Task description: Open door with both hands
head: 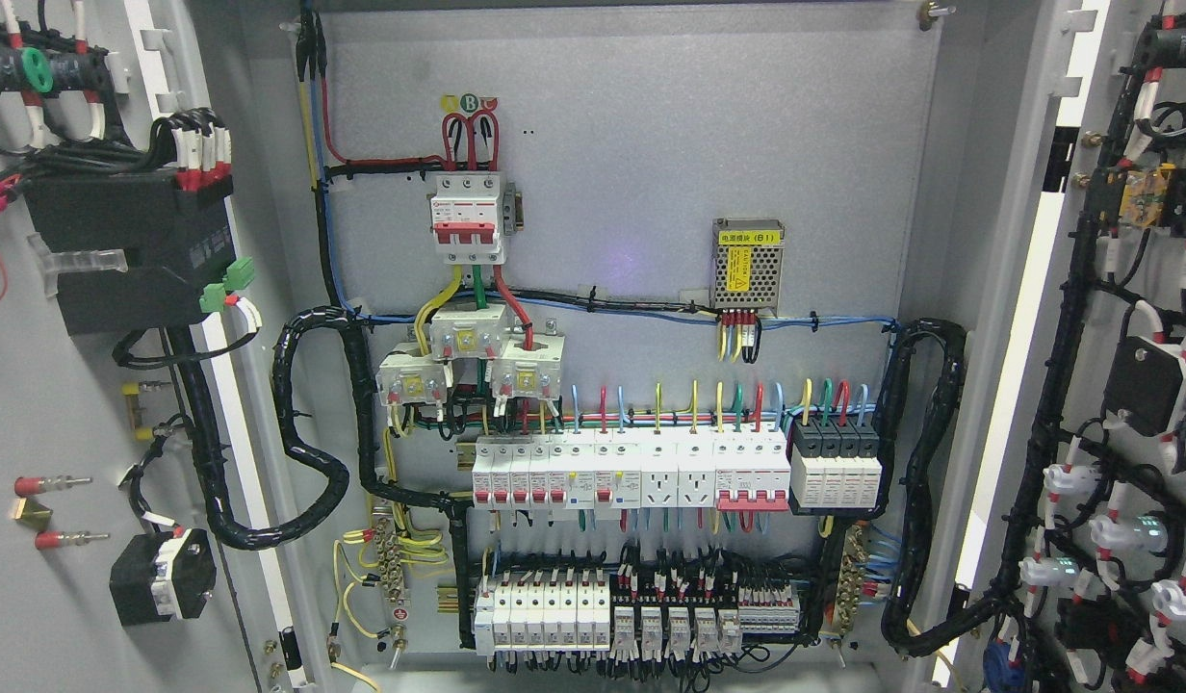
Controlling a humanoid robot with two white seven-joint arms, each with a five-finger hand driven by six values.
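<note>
The doors are both swung wide open. The left door [35, 385] stands at the left edge and the right door [1132, 385] at the right edge, their long sides up and down. Between them the cabinet's back panel [631, 144] shows its breakers [631, 472]. No hand is in view, so I cannot tell which is nearer or how the fingers are. The job looks done.

My view is bright and evenly lit, cool white, with only soft shadows under the wire bundles. A faint violet flare sits on the grey back panel [631, 260] just above centre. A blown-out white strip [1021, 318] runs at 3 o'clock. Centre is sharp; doors at 9 and 3 o'clock bow outward.
</note>
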